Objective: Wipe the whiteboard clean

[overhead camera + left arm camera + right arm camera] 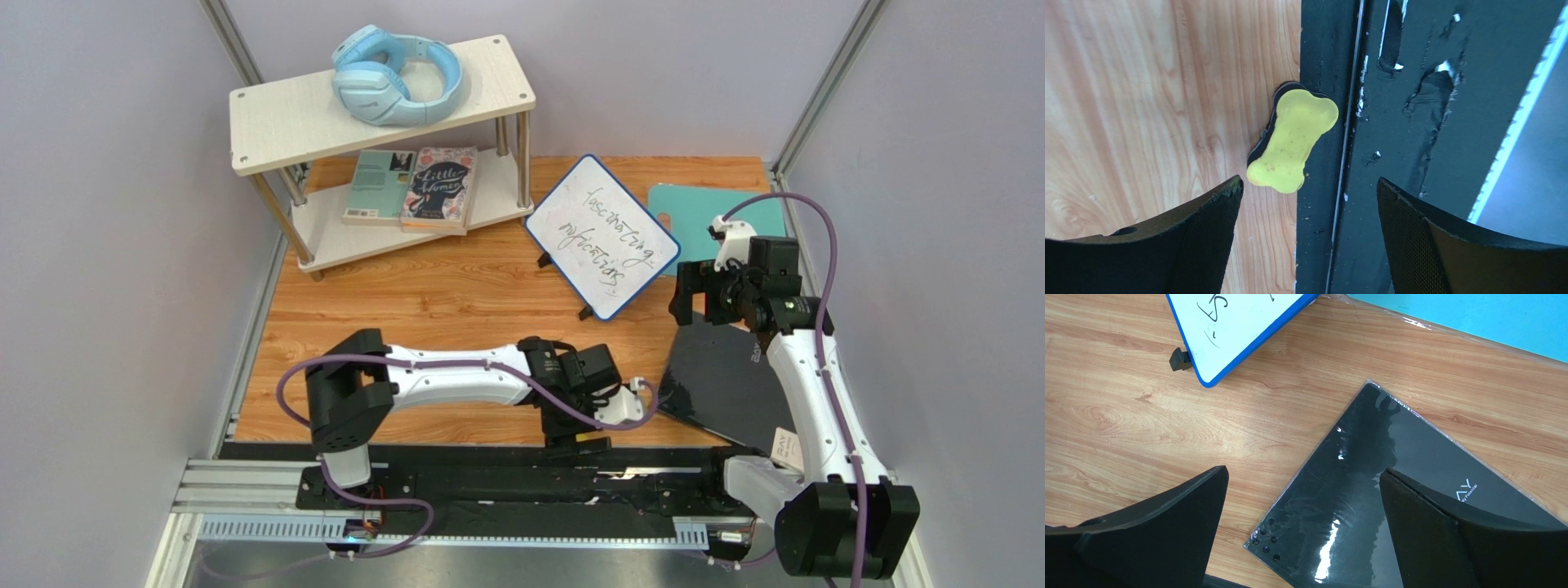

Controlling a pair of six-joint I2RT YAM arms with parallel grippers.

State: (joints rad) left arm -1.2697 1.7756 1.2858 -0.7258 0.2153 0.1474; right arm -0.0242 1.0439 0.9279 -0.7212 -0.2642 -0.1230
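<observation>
A wood-grain worktop (pixel 466 294) is sitting between pale grey walls, with a black rail (pixel 1389 122) running along its near edge. Well to the near side of the whiteboard (pixel 601 235), the left tool (pixel 1309 184) is hanging released, its jaws spread wide and gripping nothing. It is pointing straight down at a yellow bone-shaped eraser (pixel 1293 141). The eraser is lying flat against the rail, just ahead of the fingertips and a little toward the left jaw. Its long axis is crossing the line between the jaws, so closing them would probably pinch its narrow waist.

The left arm is sitting nearer the eraser and the right arm nearer the whiteboard. Just right of the whiteboard, the right tool (pixel 702 292) is also hanging released and empty over a glossy black panel (pixel 1389 496). Only the letters "AY" of the panel's logo are showing.

The whiteboard is standing tilted on black feet, its long axis running far-left to near-right. Its handwriting is reading "fascinating" above what looks like "infectious". Behind it to the right a teal mat (pixel 724 211) is lying flat. To its left a shelf (pixel 282 116) is carrying blue headphones (pixel 395 76) on top and, below, a book (pixel 439 186) titled "Little Women".
</observation>
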